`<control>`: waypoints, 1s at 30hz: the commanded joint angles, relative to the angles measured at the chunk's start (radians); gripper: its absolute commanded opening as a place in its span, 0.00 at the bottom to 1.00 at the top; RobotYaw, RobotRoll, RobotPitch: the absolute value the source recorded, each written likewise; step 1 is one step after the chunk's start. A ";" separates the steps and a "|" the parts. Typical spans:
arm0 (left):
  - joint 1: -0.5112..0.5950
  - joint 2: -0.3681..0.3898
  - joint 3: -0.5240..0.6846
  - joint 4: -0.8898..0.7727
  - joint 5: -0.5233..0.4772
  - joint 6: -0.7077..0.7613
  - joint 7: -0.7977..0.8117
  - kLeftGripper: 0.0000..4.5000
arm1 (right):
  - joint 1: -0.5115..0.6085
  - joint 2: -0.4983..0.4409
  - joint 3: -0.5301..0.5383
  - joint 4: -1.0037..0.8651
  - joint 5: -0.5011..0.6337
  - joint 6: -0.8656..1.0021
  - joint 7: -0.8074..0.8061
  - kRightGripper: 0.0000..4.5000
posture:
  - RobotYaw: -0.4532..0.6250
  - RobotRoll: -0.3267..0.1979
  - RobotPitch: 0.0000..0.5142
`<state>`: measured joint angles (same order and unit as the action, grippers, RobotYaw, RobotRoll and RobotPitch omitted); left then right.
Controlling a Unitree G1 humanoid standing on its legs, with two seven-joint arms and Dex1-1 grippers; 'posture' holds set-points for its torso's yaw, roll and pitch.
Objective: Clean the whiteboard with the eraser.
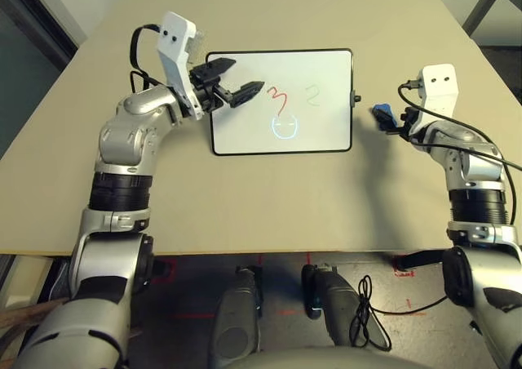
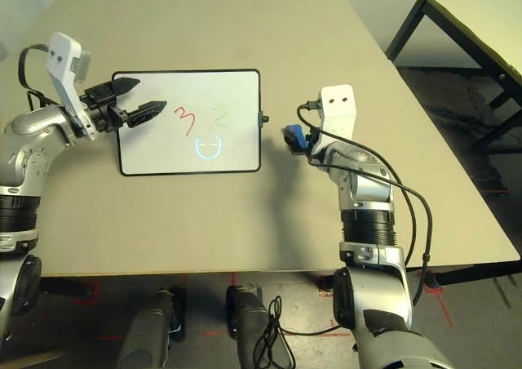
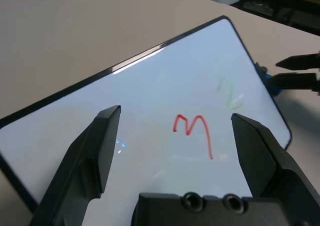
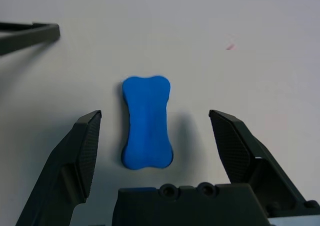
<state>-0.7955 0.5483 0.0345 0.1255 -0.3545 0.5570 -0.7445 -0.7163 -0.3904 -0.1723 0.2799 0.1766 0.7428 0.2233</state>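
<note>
I take the whiteboard [image 1: 281,100] as my landmark. The eraser [image 4: 147,122] lies flat on the table just off the board's right-hand edge, near the small side knob [image 1: 356,99] there, and it is not touching the frame. My right gripper [image 4: 155,136] sits directly over it, fingers spread wide with nothing between them; the blue block is centred in the gap, its long axis running along the fingers' own reach, so the jaws would close across its narrow waist. That alignment is what the pick depends on, and I judge it good: a straight descent and a squeeze should do.

My left gripper [image 1: 236,87] hovers over the board's left part, also spread open and holding nothing, close to the red "3" [image 3: 192,131]. It is well away from the eraser, so the right arm is plainly the one to take it. The marks are still on the board.
</note>
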 commanded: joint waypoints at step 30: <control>0.033 -0.010 0.005 -0.004 0.002 0.008 -0.016 1.00 | -0.194 0.012 0.022 -0.035 0.005 -0.112 -0.004 0.08 | 0.44 0.62 0.40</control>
<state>-0.7763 0.5357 0.0349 0.1174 -0.3560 0.5741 -0.7554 -0.9042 -0.3921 -0.1746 0.2804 0.1625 0.6135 0.1957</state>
